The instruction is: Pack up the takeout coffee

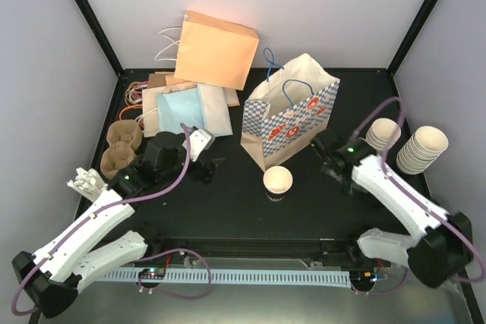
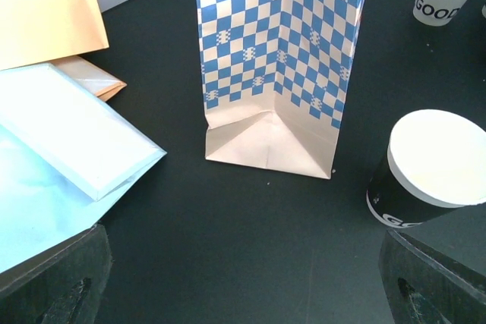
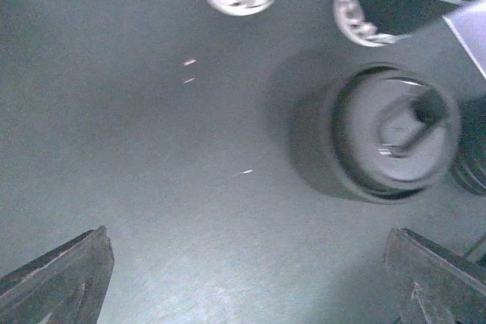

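Note:
The takeout coffee cup (image 1: pixel 278 180) stands upright on the black table just in front of the blue-checked paper bag (image 1: pixel 292 115). It is black with white lettering and a white top. In the left wrist view the cup (image 2: pixel 431 168) is at the right and the bag's folded base (image 2: pixel 272 138) is ahead. My left gripper (image 1: pixel 206 169) is open and empty, left of the cup. Its fingers (image 2: pixel 53 282) show at the lower corners. My right gripper (image 1: pixel 328 160) is open and empty, right of the cup, over a round black lid (image 3: pixel 387 134).
An orange bag (image 1: pixel 216 49), light blue bags (image 1: pixel 186 108) and brown bags lie at the back left. Pulp cup carriers (image 1: pixel 121 146) sit at the left. Two nested cup stacks (image 1: pixel 383 134) (image 1: pixel 421 149) lie at the right.

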Available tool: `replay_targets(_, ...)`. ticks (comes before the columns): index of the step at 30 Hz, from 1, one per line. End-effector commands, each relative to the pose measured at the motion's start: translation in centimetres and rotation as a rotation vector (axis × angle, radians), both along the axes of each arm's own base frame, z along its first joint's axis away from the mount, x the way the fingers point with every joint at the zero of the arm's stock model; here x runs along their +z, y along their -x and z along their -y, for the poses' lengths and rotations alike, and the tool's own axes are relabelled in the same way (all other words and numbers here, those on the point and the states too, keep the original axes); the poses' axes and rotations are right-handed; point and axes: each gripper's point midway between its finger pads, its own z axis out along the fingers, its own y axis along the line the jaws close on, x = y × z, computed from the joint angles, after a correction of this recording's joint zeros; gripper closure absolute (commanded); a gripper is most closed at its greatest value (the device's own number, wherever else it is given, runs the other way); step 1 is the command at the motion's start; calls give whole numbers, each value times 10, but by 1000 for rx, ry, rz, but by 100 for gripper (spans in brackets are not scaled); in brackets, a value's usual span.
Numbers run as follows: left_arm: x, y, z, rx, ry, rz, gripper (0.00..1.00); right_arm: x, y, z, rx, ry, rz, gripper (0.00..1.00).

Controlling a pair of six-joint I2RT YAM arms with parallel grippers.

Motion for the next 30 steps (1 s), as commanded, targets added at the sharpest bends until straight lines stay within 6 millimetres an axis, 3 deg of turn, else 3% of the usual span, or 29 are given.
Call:
replay_targets(1, 9, 3, 6, -32, 32, 31, 1, 4, 17, 48, -256, -59, 124, 0)
replay_targets(8, 9, 6, 10, -57, 49, 29, 1, 8, 27, 95, -475, -113, 176, 0)
replay_targets(12, 10, 8, 13, -71, 59, 30, 1, -2, 36, 112, -552, -148, 166, 0)
replay_targets(17, 7, 9, 14, -76, 60, 20, 1, -6, 34, 113, -560, -229, 202, 0)
replay_targets(25, -3, 7, 17, -77, 37, -17, 1, -41, 27, 108, -595, -412, 148, 2)
replay_targets(28, -5, 6, 18, -77, 31, -21, 1, -44, 21, 110, -577, -430, 153, 12)
replay_targets(30, -7, 6, 18, -77, 27, -23, 1, -44, 20, 111, -574, -426, 145, 12)
